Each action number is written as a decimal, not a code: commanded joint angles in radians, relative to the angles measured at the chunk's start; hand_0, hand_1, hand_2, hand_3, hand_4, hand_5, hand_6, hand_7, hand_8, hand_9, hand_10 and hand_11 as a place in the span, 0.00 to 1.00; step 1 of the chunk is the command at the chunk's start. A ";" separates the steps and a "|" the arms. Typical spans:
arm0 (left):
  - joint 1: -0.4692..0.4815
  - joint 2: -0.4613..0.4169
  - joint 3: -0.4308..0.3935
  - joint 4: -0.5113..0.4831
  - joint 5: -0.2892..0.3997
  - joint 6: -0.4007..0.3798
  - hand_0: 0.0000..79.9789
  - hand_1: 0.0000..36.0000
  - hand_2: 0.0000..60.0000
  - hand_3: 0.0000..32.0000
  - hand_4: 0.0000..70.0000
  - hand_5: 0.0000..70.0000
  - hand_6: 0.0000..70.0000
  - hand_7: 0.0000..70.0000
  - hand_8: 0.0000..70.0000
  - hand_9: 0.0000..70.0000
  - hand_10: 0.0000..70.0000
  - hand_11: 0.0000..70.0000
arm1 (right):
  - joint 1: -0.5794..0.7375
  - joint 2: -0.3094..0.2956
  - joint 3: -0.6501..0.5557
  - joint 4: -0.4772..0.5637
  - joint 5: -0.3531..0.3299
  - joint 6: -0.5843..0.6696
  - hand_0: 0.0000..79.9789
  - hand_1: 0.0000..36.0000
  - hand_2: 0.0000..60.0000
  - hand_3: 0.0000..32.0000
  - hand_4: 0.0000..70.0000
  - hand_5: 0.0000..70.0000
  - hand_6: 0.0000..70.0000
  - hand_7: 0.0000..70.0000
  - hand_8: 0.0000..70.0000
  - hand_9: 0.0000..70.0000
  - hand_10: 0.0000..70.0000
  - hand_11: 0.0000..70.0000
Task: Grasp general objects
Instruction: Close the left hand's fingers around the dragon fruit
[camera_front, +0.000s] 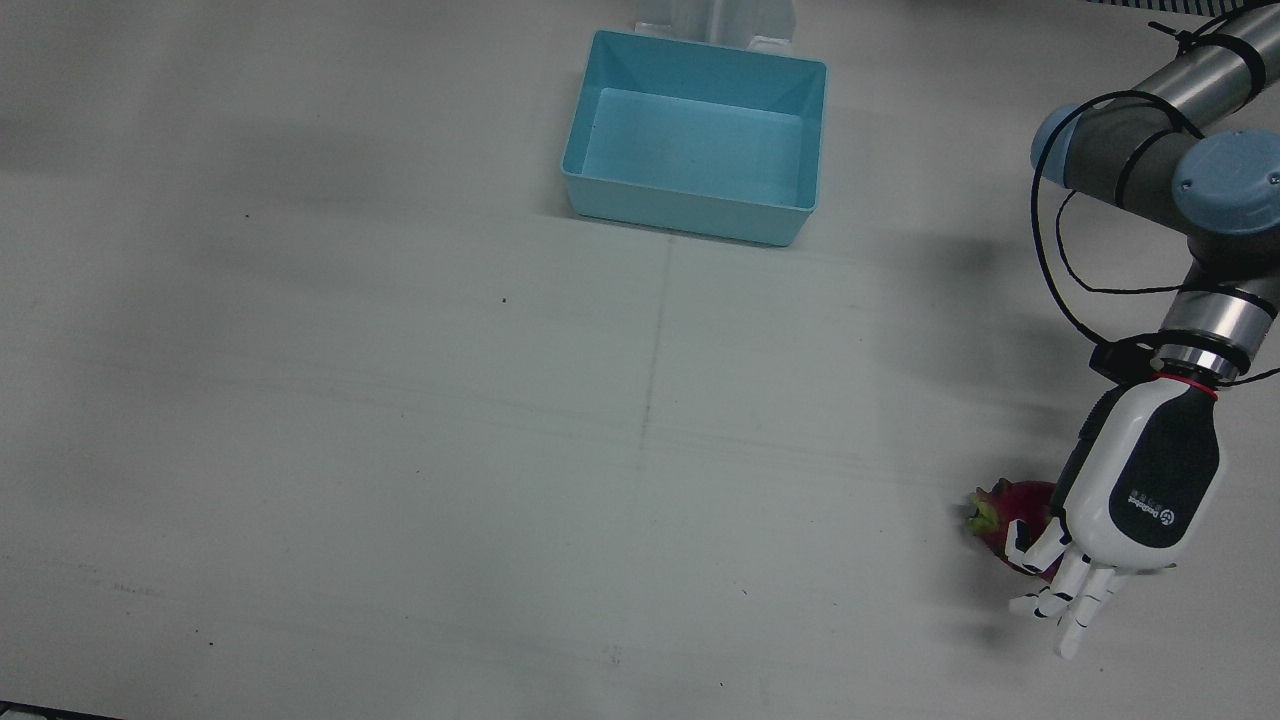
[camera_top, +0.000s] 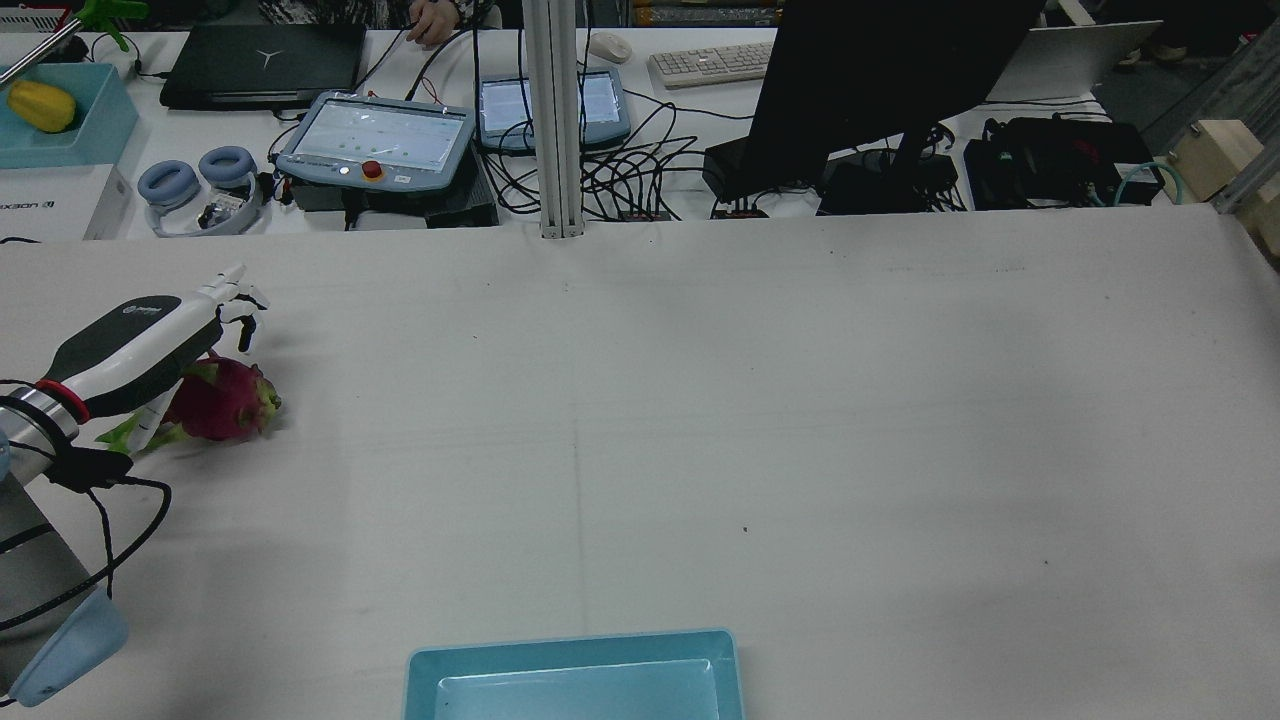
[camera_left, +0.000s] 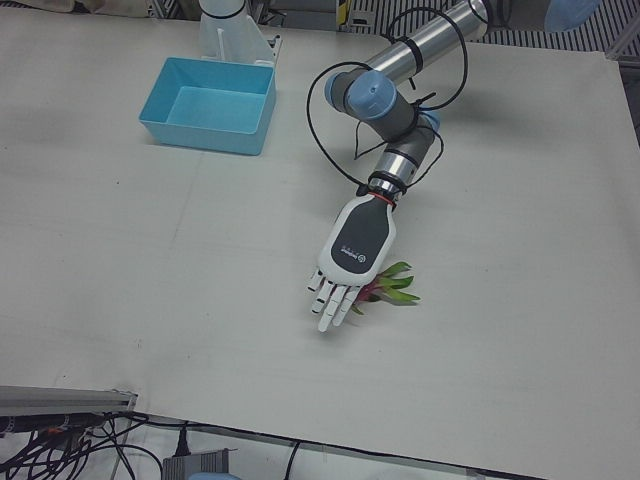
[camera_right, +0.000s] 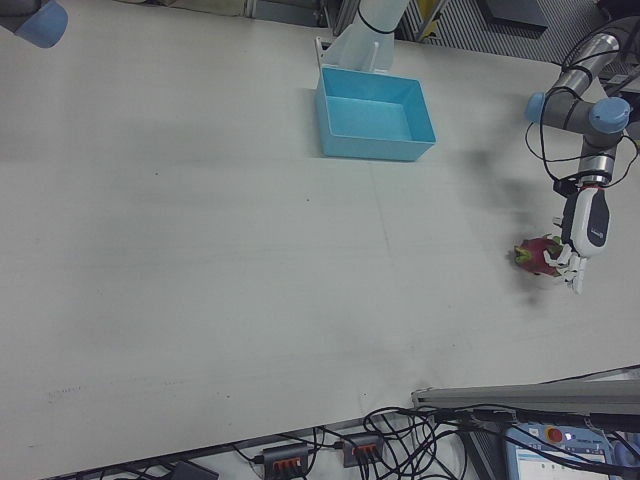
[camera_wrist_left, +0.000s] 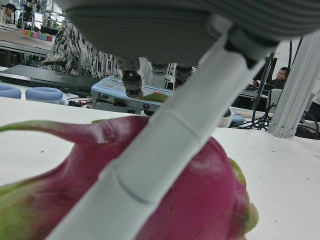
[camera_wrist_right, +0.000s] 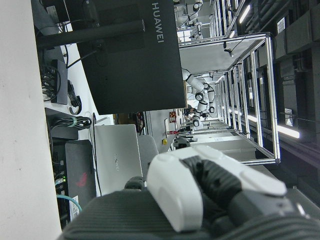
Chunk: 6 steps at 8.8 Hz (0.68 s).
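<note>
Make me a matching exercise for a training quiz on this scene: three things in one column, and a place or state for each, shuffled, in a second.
Things:
1. dragon fruit
2. bin
3. left hand

Places or states:
A. empty, by the table's edge on the robot's side
B. over the fruit, fingers spread
C. lying on the table under the hand

Pairs: 1-C, 2-A, 3-B
</note>
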 joint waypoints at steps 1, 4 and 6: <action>0.033 -0.002 0.034 -0.012 -0.002 0.000 1.00 1.00 1.00 0.00 0.00 1.00 0.00 0.63 0.00 0.11 0.00 0.00 | 0.000 0.000 0.000 0.000 0.000 0.000 0.00 0.00 0.00 0.00 0.00 0.00 0.00 0.00 0.00 0.00 0.00 0.00; 0.050 -0.011 0.063 -0.009 -0.002 -0.001 1.00 1.00 1.00 0.00 0.00 1.00 0.00 0.67 0.00 0.11 0.00 0.00 | 0.000 0.000 0.000 0.000 0.000 0.000 0.00 0.00 0.00 0.00 0.00 0.00 0.00 0.00 0.00 0.00 0.00 0.00; 0.050 -0.011 0.063 -0.007 -0.002 -0.001 1.00 1.00 1.00 0.00 0.00 1.00 0.00 0.88 0.00 0.16 0.00 0.00 | 0.000 0.000 0.000 0.000 0.000 0.000 0.00 0.00 0.00 0.00 0.00 0.00 0.00 0.00 0.00 0.00 0.00 0.00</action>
